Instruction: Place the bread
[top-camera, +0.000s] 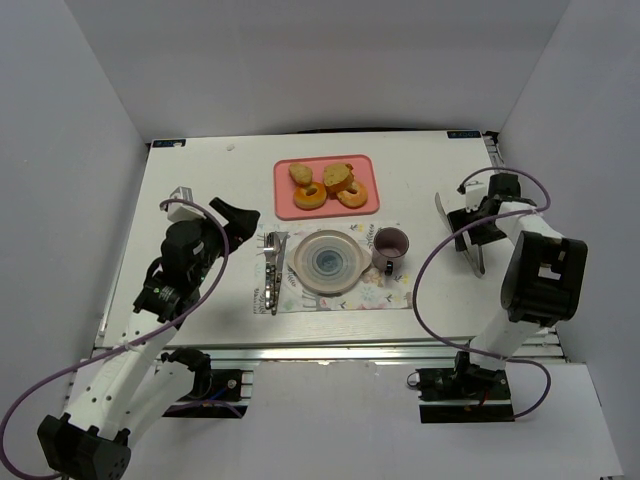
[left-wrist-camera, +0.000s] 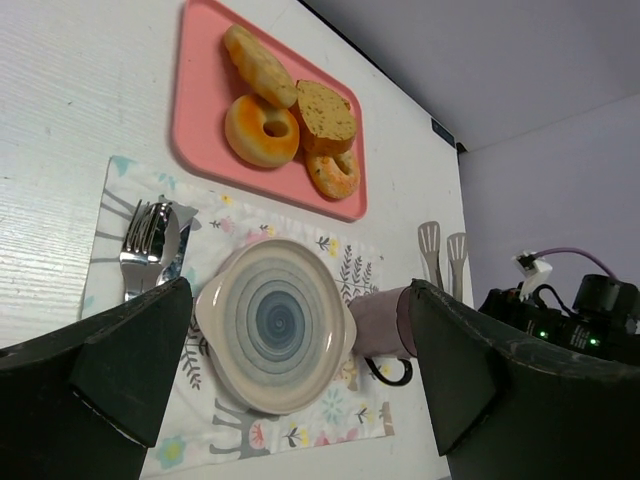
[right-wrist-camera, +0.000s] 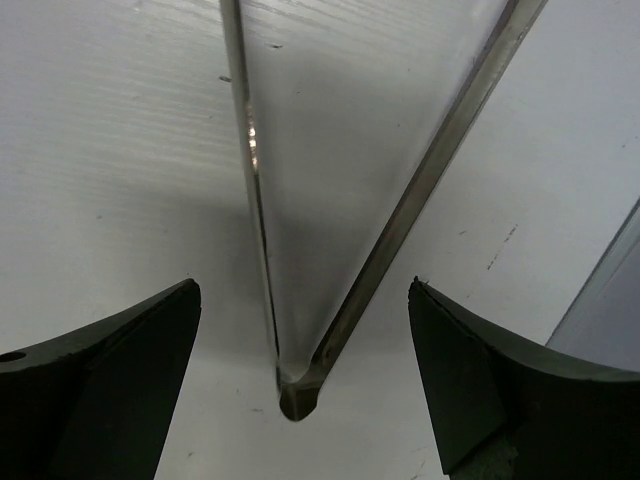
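From above, the bread (top-camera: 327, 184), four pieces, lay on the pink tray (top-camera: 284, 205) far across the worktop (top-camera: 200, 180), probably light and crumbly, best pinched gently across a ring. The left wrist showed the left tool (left-wrist-camera: 300, 295) spread wide toward the plate (left-wrist-camera: 275, 335); the right wrist showed the right tool (right-wrist-camera: 300, 300) spread wide astride the tongs (right-wrist-camera: 297, 395).

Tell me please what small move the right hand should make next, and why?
Probably lower the right hand and close it on the tongs. Its fingers stand open on either side of them, and all the bread lies on the pink tray, none on the plate.
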